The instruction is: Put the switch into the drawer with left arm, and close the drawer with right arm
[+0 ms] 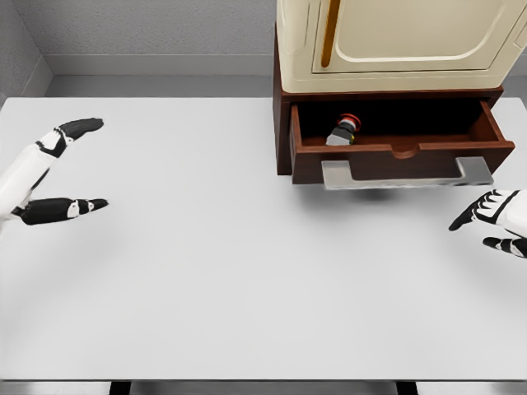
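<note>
Switch (344, 130) lodged in open drawer (401, 154); right hand (492, 219), empty and spread, placed nearer, below-right of the handle (407, 174).

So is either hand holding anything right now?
No. The left hand and right hand are both empty, fingers spread; the switch lies in the open drawer.

Red-capped grey switch (342, 132) in a reddish-brown drawer (395, 156) with silver handle (408, 174), beneath a cream cabinet (395, 41).
</note>
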Motion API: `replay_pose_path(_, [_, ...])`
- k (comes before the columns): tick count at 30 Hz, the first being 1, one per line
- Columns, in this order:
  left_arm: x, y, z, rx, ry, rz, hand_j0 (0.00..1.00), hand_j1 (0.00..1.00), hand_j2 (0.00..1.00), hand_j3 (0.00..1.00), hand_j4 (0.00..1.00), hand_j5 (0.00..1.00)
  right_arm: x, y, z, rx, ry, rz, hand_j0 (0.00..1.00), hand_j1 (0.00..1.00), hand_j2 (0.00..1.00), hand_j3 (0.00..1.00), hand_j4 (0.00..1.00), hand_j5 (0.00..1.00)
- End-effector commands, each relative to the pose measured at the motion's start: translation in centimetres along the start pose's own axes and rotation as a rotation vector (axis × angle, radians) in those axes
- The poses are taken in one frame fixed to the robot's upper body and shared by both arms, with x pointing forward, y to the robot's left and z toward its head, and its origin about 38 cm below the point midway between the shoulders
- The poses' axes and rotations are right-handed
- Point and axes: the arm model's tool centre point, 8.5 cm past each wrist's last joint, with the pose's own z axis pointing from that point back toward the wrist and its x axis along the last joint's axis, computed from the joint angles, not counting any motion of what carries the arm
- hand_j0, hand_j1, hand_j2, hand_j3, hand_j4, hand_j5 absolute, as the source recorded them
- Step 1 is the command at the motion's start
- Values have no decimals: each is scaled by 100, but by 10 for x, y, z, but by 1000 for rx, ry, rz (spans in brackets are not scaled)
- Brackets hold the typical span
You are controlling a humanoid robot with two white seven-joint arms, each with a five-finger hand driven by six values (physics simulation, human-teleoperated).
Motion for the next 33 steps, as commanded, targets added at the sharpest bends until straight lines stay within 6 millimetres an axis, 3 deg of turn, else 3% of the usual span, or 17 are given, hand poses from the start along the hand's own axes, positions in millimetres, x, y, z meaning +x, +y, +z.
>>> replay_pose_path(1, [-37,26,32,55,149,-30,100,100,100,100,100,100,0,0,0,-7,0,-5,66,66,66,66,66,66])
replay_pose_path(3, [-51,20,44,22,216,-55,100,100,100,100,100,100,-1,-2,0,-13,1,-1,66,66,66,66,66,66])
replay_pose_path(5, [-51,20,44,26,214,-55,100,100,100,100,100,100,-2,-4,0,-20,6,3,65,65,65,65,65,65])
replay_pose_path(10, [-45,21,29,-4,190,-115,100,100,100,100,100,100,-3,-7,-1,-30,6,10,65,65,65,65,65,65])
replay_pose_path(16, [-24,8,1,16,95,-98,100,100,100,100,100,100,-1,-12,-4,-62,-1,12,65,65,65,65,65,65])
replay_pose_path(28, [-17,-1,-4,23,71,-84,100,100,100,100,100,100,-1,-20,-6,-88,-6,28,65,65,65,65,65,65])
replay_pose_path(33, [-16,-2,-5,25,69,-83,100,100,100,100,100,100,0,-9,-8,-97,-6,12,65,65,65,65,65,65])
